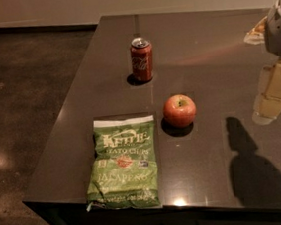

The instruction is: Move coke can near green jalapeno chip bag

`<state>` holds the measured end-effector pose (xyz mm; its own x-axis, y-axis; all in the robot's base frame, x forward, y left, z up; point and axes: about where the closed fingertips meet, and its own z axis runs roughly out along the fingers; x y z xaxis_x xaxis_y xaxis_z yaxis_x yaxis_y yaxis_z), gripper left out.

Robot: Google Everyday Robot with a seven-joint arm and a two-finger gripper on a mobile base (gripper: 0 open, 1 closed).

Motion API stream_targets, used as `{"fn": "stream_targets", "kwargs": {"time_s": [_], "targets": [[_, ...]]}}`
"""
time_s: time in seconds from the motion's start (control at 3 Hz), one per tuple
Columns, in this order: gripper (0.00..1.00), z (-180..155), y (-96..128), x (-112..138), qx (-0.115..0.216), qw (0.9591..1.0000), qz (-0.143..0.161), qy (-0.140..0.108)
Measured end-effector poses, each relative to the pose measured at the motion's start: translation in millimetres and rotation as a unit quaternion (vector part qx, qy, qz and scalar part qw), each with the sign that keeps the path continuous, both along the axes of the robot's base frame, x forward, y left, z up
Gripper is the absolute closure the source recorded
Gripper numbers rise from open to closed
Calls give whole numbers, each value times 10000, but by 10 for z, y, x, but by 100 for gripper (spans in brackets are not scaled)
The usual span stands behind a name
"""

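The coke can (142, 59) stands upright on the dark table (208, 38), toward the back and left of centre. The green jalapeno chip bag (123, 162) lies flat near the table's front left edge, its white strip facing the can. The can is well apart from the bag, about a bag's length behind it. My gripper (267, 113) hangs above the table at the far right of the camera view, far from the can and holding nothing. It casts a shadow on the table in front of it.
A red apple (179, 110) sits between the can and the bag, a little to the right. The table's left edge drops to a dark floor (24, 96). A pale wall runs behind the table.
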<state>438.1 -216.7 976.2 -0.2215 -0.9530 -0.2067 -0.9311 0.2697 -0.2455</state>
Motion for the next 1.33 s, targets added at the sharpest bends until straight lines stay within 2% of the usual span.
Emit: {"fn": "stream_targets", "kwargs": {"time_s": [0.33,0.67,1.0,1.33], "targets": [[0,0,0,0,0,10000,0,0],[0,32,54,83,81,9999,24,-114],[0,86,205,364,341,9988,-43,-345],[0,48,421,766,612,9968,-180,-490]]}}
